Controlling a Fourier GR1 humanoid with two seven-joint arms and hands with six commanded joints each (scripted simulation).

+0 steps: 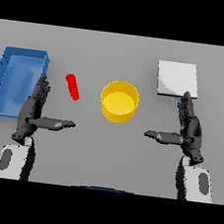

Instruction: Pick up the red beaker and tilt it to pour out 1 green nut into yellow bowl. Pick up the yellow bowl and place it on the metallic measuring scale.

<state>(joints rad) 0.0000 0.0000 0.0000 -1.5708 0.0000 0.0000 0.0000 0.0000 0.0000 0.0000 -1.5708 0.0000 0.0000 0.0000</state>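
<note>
- Left hand lay open, fingers straight, thumb out toward centre; held nothing.
- Right hand mirrored it, open.
- Red beaker lay on table near left hand.
- Yellow bowl sat between hands.
- Metallic scale beyond right hand; blue bin far left.

At the left of the frame, the fingers of the left hand cover part of the near right wall of the blue tray. At the upper right, the fingertips of the right hand overlap the small bluish patch at the lower edge of the white scale; what that patch is cannot be told. Whether the red beaker holds anything is too small to see
</note>
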